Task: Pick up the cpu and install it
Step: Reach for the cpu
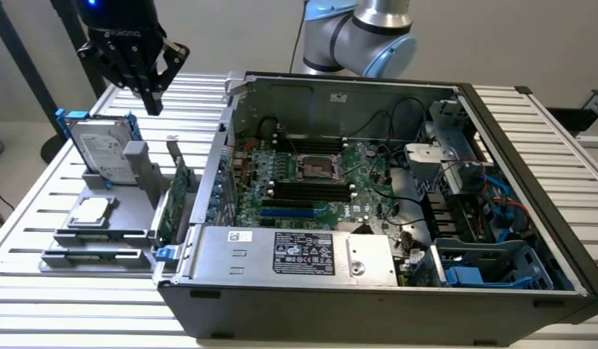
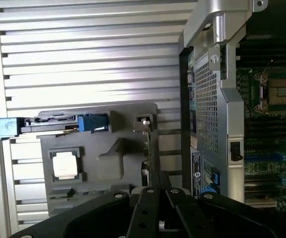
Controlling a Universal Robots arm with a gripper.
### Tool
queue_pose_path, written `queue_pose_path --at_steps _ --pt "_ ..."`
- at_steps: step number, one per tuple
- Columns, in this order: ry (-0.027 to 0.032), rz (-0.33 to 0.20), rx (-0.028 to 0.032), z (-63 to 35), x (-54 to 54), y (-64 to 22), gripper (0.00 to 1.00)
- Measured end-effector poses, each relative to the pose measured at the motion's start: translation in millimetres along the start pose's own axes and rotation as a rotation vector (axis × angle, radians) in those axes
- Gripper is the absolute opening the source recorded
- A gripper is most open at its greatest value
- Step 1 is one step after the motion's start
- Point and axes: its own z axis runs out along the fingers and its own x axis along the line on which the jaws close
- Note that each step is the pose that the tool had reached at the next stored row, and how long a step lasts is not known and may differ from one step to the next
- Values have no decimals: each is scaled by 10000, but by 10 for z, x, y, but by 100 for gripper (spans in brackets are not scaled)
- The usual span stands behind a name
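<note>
Exterior view: 1 cpu, 1 closed, seemingly empty gripper.

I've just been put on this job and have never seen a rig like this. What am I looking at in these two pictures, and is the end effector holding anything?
It is one robot arm with a black end effector. The exterior view comes from a camera off the arm. The wrist view comes from a camera on the wrist, looking past the end effector. On the slatted table sits an open computer case, and its processor socket looks empty. Beside the case, on the exterior view's left, a grey holder carries the cpu, a hard drive and a green circuit card. The end effector hangs above the holder, shut and holding nothing. The cpu lies in the holder.
</note>
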Motion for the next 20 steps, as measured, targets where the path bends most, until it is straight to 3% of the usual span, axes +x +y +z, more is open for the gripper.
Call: queue_pose_path --at_steps 20 --pt "-30 -11 465 83 907 -67 11"
